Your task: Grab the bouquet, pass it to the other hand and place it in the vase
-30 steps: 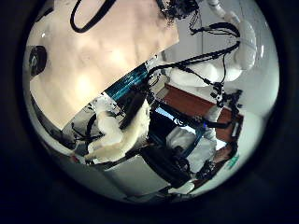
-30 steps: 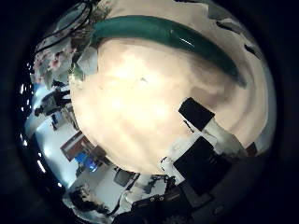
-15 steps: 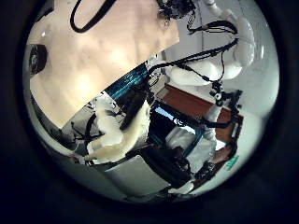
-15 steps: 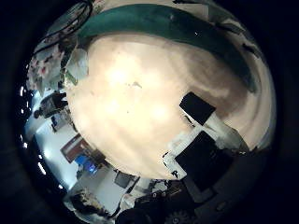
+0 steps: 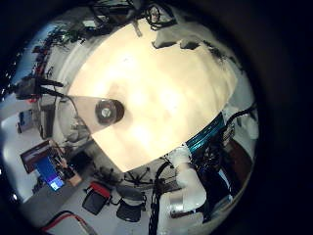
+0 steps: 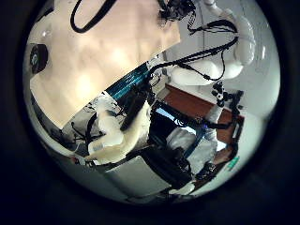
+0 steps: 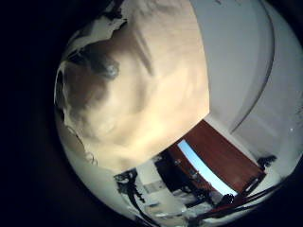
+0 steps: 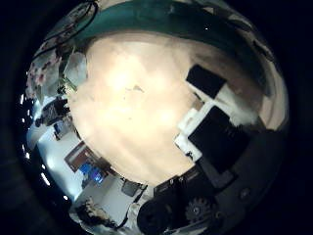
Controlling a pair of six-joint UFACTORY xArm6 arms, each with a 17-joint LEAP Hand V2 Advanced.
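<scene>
The vase (image 5: pixel 108 111) stands on the table (image 5: pixel 166 88), its round mouth showing in the left little finger side palm view; it also shows small at the table's edge as the vase (image 6: pixel 37 59). My left hand (image 6: pixel 122 131) is off the table's side, fingers relaxed and holding nothing. What looks like the bouquet (image 8: pixel 49 67), a bunch of small flowers, lies close by my right hand (image 8: pixel 210 122). That hand's fingers reach out beside the bouquet's green stem with nothing in them. A small round thing (image 7: pixel 106 66) sits on the table; I cannot tell what it is.
The bouquet's long green stem lies close to the right palm. The other arm (image 6: pixel 230 52) hangs beyond the table. Desks and chairs (image 5: pixel 49 171) stand on the floor beside the table.
The right palm view has shifted, so that hand has moved, and its fingers now reach further into view. The left hand and its view have barely changed.
</scene>
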